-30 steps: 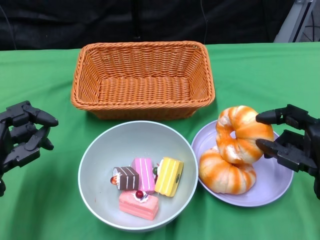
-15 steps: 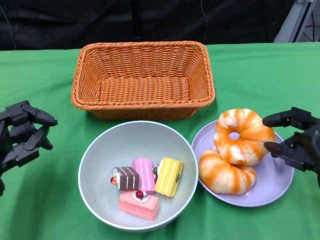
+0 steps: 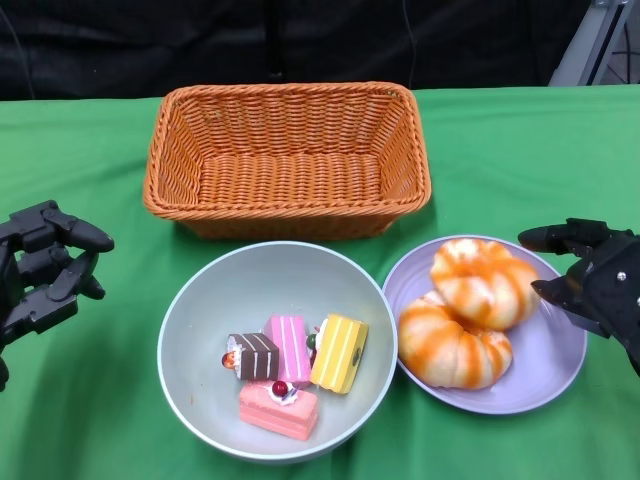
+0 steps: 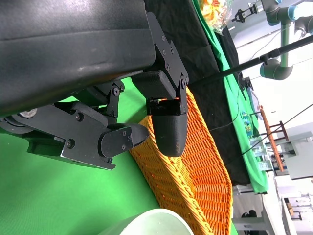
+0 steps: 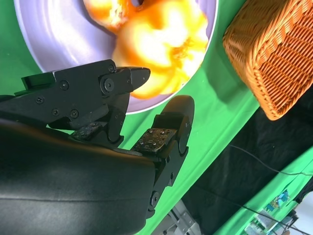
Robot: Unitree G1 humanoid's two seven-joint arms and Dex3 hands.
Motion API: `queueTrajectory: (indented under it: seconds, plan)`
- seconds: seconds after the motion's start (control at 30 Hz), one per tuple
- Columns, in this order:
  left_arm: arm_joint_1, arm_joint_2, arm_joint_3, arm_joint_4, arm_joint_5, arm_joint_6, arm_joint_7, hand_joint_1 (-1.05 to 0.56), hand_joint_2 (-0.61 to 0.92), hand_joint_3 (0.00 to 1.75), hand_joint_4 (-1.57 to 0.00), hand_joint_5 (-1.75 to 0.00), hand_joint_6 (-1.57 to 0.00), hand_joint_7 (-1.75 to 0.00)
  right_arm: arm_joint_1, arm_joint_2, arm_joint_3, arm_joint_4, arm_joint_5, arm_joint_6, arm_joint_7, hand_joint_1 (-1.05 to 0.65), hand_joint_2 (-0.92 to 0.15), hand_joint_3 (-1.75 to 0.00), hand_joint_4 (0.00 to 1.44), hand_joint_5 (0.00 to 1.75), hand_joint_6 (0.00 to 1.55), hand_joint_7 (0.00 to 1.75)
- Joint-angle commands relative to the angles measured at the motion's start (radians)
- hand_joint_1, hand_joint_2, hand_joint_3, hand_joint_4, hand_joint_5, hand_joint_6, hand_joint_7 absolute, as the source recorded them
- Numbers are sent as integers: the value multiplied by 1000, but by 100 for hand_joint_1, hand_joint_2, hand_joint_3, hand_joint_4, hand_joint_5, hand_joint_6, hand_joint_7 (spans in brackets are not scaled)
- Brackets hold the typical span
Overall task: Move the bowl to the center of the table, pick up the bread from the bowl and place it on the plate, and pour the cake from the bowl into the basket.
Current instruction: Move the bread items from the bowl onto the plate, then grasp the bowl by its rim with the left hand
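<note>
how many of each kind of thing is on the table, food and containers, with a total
cake pieces: 4 (brown, pink, yellow, salmon pink), in the bowl
bread pieces: 2 (upper, lower), on the plate
bowl: 1
plate: 1
basket: 1
total: 9

A green cloth (image 3: 520, 150) covers the table before a black backdrop (image 3: 300, 40).

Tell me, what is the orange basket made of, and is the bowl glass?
The basket looks like woven wicker or plastic rattan: you can see strands plaited in rows on its walls. The bowl is not glass: it is opaque pale grey-green with a smooth matte surface, probably plastic or ceramic, though the look alone cannot settle which.
</note>
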Motion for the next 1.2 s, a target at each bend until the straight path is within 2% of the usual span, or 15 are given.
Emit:
queueTrajectory:
  seconds: [0.03,0.13,0.3,0.4,0.5,0.53,0.67,0.9,1.03,1.07,1.1,1.13,1.2]
  plan:
    - [0,19,2,-1,3,-3,13,-5,81,63,-75,-149,-77,-117,21,-29,0,-36,-11,15,2,-18,-92,-15,79,42,62,11]
    - [0,18,0,-1,4,-6,15,-5,80,63,-75,-150,-77,-117,31,-36,10,-71,-25,41,7,-20,-92,-12,75,41,55,6]
    - [2,14,1,-6,0,-7,11,-4,81,64,-75,-151,-76,-119,43,-65,50,-203,-118,186,26,-27,-92,-12,50,25,43,0]
    - [3,13,0,-10,2,-6,17,-4,80,64,-75,-150,-77,-119,47,-76,63,-260,-153,250,42,-29,-92,-13,49,22,42,0]
    - [4,12,1,-10,-3,-7,6,-4,81,64,-74,-151,-76,-118,74,-53,25,-325,-116,192,12,-23,-92,-9,60,24,50,3]
    - [5,13,0,-11,-1,-10,6,-4,81,64,-74,-151,-76,-118,90,-35,8,-356,-88,159,0,-20,-92,-8,68,27,56,6]
    - [6,16,-4,-11,6,-14,11,-4,81,64,-74,-150,-77,-116,155,29,-25,-452,21,23,-15,-8,-92,-11,77,30,68,10]
    - [7,19,-8,-6,8,-26,9,-3,82,60,-77,-145,-81,-107,243,86,-9,-506,116,-216,-6,-11,-92,-16,88,37,82,15]
    - [7,20,-8,-3,7,-34,5,-2,84,58,-78,-144,-83,-103,257,97,-7,-507,130,-266,-1,-12,-92,-18,89,41,85,17]
    - [7,22,-9,-4,8,-34,6,-2,84,57,-78,-144,-83,-103,277,113,4,-527,153,-287,5,-12,-92,-18,89,42,85,17]
    - [7,23,-9,-4,8,-34,7,-3,85,54,-78,-142,-85,-98,293,127,15,-545,173,-304,10,-9,-91,-22,88,57,89,22]
    - [8,23,-9,-4,8,-32,8,-3,87,48,-78,-138,-88,-90,308,138,24,-557,186,-323,13,-8,-81,-40,78,91,90,39]
    - [8,24,-7,-6,5,-30,5,-4,90,40,-79,-134,-92,-78,330,149,38,-563,184,-359,11,-8,-67,-70,72,116,81,73]
